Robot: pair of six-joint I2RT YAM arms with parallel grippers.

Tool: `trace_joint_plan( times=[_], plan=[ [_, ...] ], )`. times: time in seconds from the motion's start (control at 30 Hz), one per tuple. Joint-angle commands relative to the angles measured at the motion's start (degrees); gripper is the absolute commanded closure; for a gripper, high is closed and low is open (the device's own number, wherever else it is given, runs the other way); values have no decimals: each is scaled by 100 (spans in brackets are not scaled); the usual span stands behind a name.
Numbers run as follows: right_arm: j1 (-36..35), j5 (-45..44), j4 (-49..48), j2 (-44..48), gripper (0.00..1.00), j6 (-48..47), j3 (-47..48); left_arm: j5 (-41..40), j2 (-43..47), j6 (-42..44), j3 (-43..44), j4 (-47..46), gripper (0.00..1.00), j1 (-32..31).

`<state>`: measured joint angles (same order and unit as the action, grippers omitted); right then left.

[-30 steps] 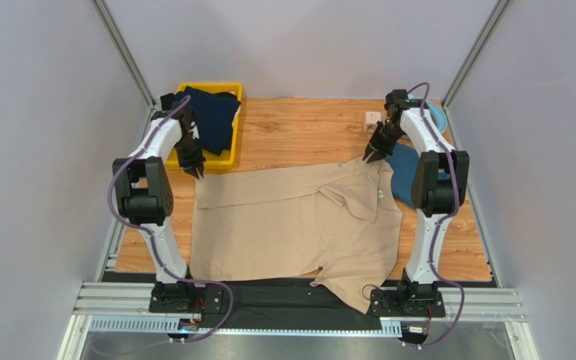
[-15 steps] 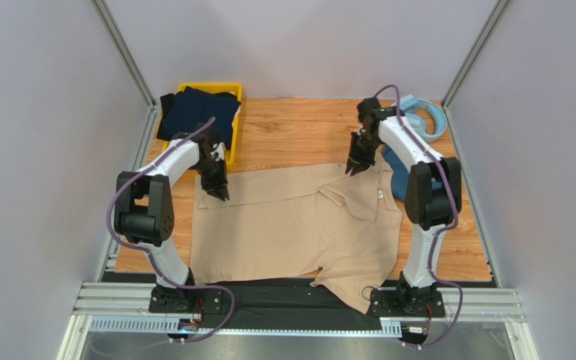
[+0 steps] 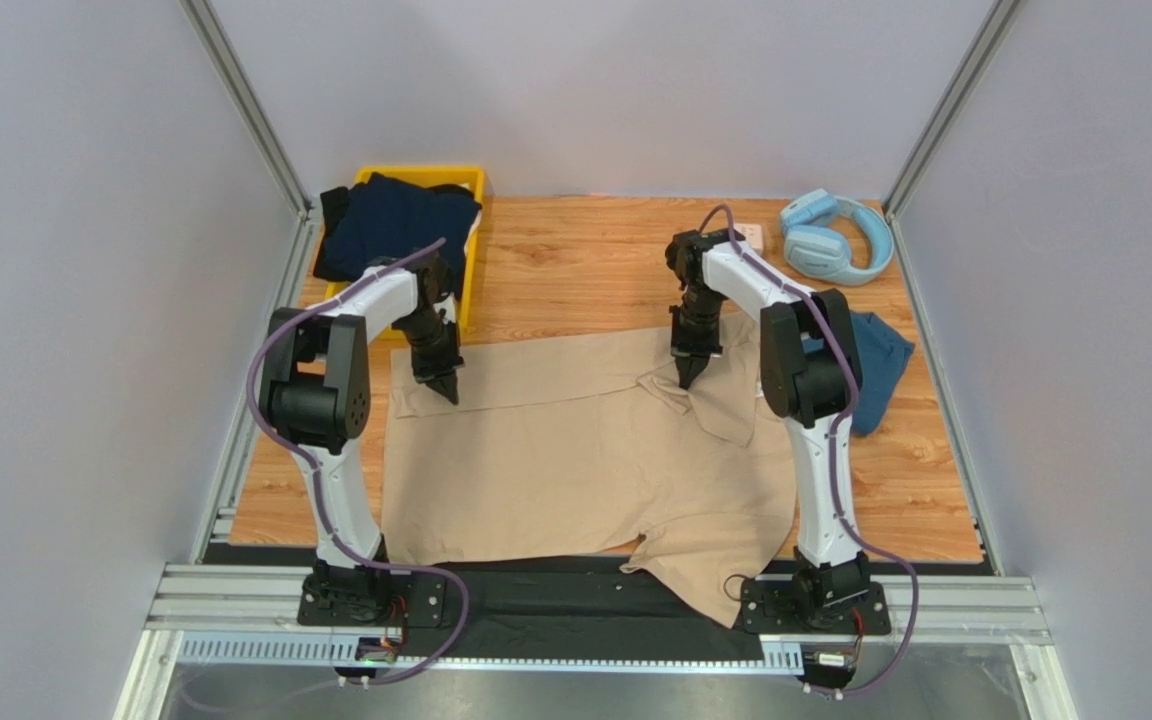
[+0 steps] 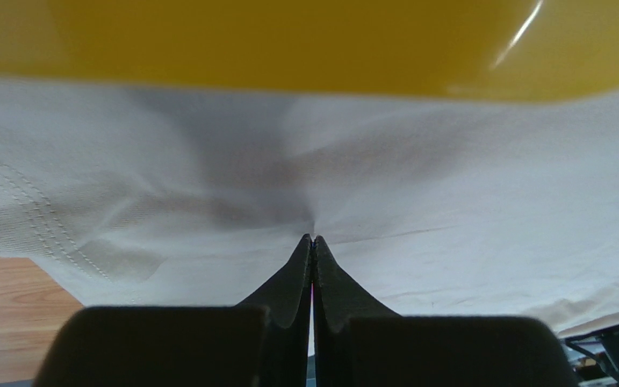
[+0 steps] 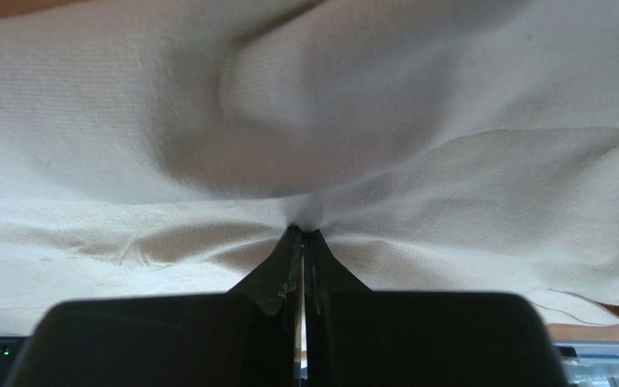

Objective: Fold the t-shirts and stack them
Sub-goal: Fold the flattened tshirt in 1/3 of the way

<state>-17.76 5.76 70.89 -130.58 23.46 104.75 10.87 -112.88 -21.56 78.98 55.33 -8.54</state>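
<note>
"Seeing how little cloth they've got? The left pincer (image 3: 441, 384) is clenched on a thin pleat of the large beige cotton t-shirt (image 3: 582, 450) near its 10 o'clock corner. The right pincer (image 3: 686, 372) is clenched on another pleat by the collar, at about 1 o'clock."

"I do. The shirt lies spread over the middle of the wooden worktop (image 3: 597, 263), with one sleeve hanging off the edge at 6 o'clock. If they carry the far edge towards 6, I'd guess that overhang pulls more cloth down with it."

"And a pinch that small may slip out on one side. Then the fold comes up crooked."

"The yellow plastic bin (image 3: 465, 293) worries me too. It sits just beside the left pincer, at 11 o'clock, with the dark navy t-shirt (image 3: 387, 218) heaped in it. A wide swing could catch its rim."

"The right side has its own trap. The teal-blue t-shirt (image 3: 875, 368) lies at 3 o'clock, close to the beige one's edge. The arm hides whether they touch, but it could get tugged along."

"At least the light-blue plastic headphones (image 3: 838, 237) at 1 o'clock are well apart."
</note>
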Motion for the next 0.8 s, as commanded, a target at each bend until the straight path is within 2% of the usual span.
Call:
trace_joint_plan(
  times=[0.0, 0.23, 0.43, 0.77],
  plan=[
    [36, -840, -15, -678, 100, -114, 658, -428, -295, -68, 512, 434, 100, -17],
    [36, -857, 294, -1083, 100, -97, 1503, -665, -902, 3, 1496, 865, 100, -8],
    [27, -857, 337, -1241, 100, -61, 1864, -683, -1236, -15, 1936, 1041, 100, -8],
    [106, -690, 496, -2006, 100, 0, 3183, -788, -1842, 91, 2596, 1287, 100, 27]
  ],
)
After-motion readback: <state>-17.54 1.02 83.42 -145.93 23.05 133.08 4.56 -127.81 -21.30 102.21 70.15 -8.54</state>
